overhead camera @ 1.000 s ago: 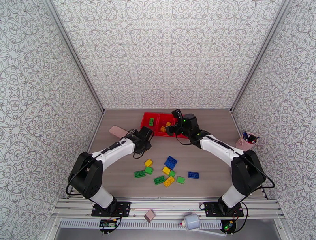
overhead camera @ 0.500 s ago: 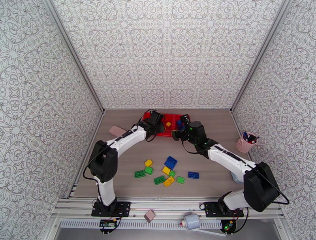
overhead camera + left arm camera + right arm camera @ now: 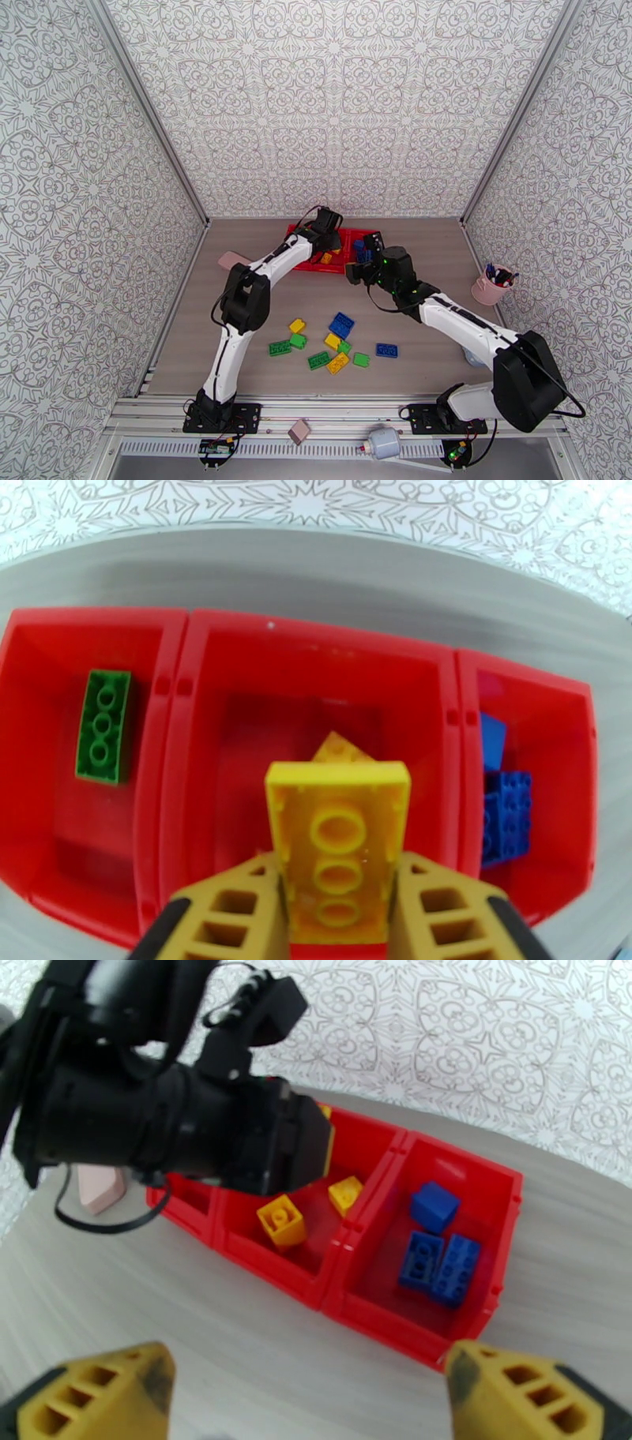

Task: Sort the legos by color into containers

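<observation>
**Left end effector [image 3: 338, 879] clenched on a yellow brick [image 3: 338, 827] above the tray's [image 3: 175, 717] middle bin [image 3: 253, 733].**
The step in hand looks like the drop. That bin already holds yellow pieces, a green brick [image 3: 103, 726] lies in the left bin and blue bricks [image 3: 505, 815] in the right. Next, the fingers must part with the brick clear of the dividers. The right end effector [image 3: 308, 1390] is released and empty, near the tray. Loose bricks [image 3: 332, 347] wait on the counter [image 3: 426, 316].
</observation>
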